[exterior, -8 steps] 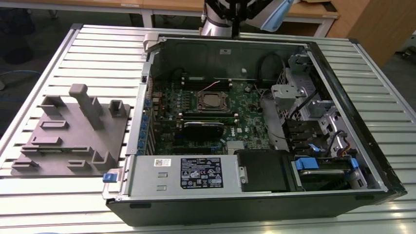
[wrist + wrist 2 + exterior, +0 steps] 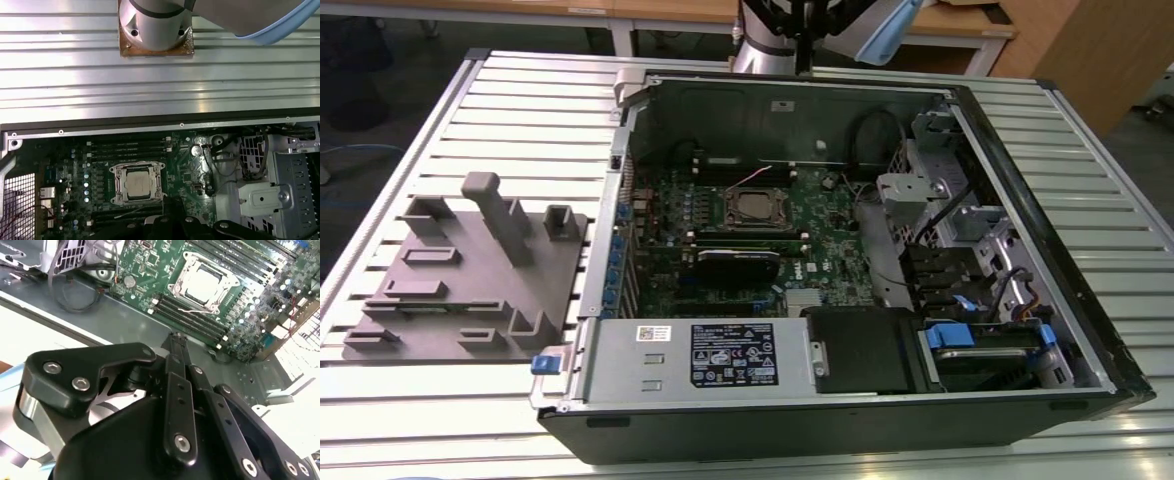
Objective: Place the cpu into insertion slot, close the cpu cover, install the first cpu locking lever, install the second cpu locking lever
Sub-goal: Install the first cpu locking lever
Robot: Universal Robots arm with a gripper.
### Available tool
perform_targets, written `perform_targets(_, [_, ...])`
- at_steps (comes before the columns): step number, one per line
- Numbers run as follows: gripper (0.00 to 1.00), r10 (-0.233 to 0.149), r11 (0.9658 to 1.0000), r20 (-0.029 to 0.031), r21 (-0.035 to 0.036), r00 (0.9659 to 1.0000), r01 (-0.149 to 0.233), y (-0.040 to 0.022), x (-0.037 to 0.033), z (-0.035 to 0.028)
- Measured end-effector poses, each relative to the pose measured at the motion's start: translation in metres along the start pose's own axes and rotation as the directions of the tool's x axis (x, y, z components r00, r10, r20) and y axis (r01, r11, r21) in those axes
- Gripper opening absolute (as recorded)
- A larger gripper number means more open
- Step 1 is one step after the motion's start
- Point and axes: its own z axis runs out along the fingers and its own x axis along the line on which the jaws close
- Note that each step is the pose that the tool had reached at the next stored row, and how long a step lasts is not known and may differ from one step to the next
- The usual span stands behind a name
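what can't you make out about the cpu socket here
- Whether the cpu cover is locked down: its lever catches are too small to make out in both wrist views.
- Board beside the cpu: partly hidden by the gripper in the first wrist view.
- Arm: cut off by the exterior view's top edge.

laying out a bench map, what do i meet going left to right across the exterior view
grey fixture → cpu → drive cage → case's right wall
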Motion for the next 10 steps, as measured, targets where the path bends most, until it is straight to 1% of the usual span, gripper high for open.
perform_targets(2, [0.10,0.000,1.0000,-0.0001,0.0000,1.0000,0.000,0.0000,0.0000,0.0000])
perform_targets(3, [0.10,0.001,1.0000,-0.0066,0.0013,1.0000,-0.001,0.0000,0.0000,0.0005])
perform_targets(4, [0.10,0.006,0.9999,-0.0584,0.0100,0.9983,-0.006,-0.0005,0.0004,0.0038])
perform_targets(10, [0.10,0.007,0.9999,-0.0593,0.0103,0.9982,-0.006,-0.0005,0.0004,0.0040])
